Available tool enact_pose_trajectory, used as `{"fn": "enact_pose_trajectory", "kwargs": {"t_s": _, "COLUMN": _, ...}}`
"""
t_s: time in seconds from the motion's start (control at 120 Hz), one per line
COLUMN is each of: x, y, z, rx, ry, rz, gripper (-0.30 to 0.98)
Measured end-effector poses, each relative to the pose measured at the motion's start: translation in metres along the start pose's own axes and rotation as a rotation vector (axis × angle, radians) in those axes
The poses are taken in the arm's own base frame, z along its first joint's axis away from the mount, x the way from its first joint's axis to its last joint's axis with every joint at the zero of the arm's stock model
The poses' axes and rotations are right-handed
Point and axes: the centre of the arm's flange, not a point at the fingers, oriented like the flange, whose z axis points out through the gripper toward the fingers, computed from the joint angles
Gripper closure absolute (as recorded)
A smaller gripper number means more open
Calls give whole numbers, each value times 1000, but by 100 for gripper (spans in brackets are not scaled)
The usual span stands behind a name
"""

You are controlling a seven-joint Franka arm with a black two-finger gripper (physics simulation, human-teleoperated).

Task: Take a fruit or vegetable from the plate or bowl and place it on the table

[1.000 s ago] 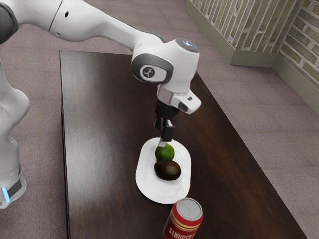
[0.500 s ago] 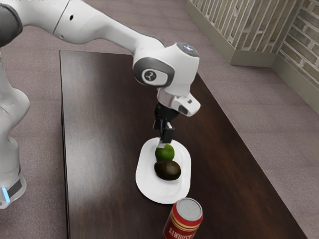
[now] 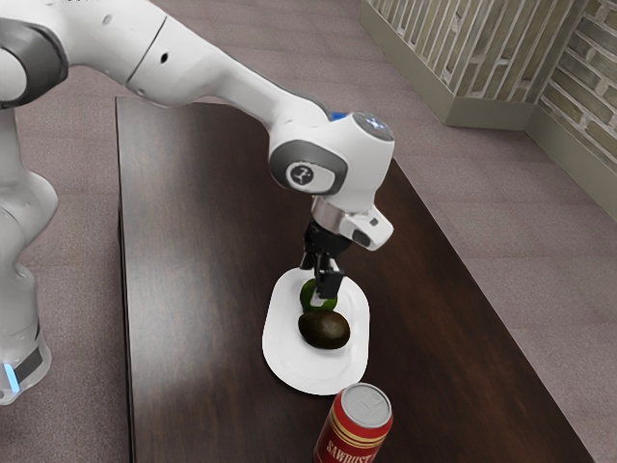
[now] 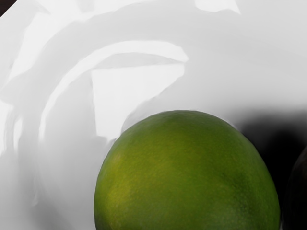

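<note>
In the exterior view my gripper (image 3: 315, 285) is down over the green lime (image 3: 308, 295), with its fingers apart and open. One finger partly covers the lime, so contact between them cannot be told. The lime rests on the white oval plate (image 3: 289, 365), right beside the dark avocado (image 3: 324, 331). From the wrist view, the lime (image 4: 187, 175) is large and close under my hand, against the pale plate (image 4: 230, 57). A dark edge of the avocado (image 4: 298, 196) lies beside it.
The plate stands on the dark wooden table (image 3: 207, 260). A red can (image 3: 355, 424) with a silver top stands just off the plate's near end in the exterior view. Brick walls and floor lie beyond the table.
My hand has come down onto the lime, shifting slightly toward the exterior view's right. Lime, avocado, plate and can are where they were.
</note>
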Motion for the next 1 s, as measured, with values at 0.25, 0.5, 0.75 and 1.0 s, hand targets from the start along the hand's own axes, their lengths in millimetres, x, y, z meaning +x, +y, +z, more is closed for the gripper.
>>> {"fn": "enact_pose_trajectory", "kwargs": {"t_s": 0.25, "x": 8, "y": 1, "z": 15, "rx": 0, "ry": -5, "rz": -9, "gripper": 1}}
{"fn": "enact_pose_trajectory", "kwargs": {"t_s": 0.5, "x": 11, "y": 3, "z": 13, "rx": -11, "ry": 12, "rz": -19, "gripper": 33}}
{"fn": "enact_pose_trajectory", "kwargs": {"t_s": 0.75, "x": 7, "y": -1, "z": -8, "rx": -19, "ry": 56, "rz": -29, "gripper": 46}}
{"fn": "enact_pose_trajectory", "kwargs": {"t_s": 1.0, "x": 34, "y": -35, "z": -65, "rx": 3, "ry": 176, "rz": -84, "gripper": 32}}
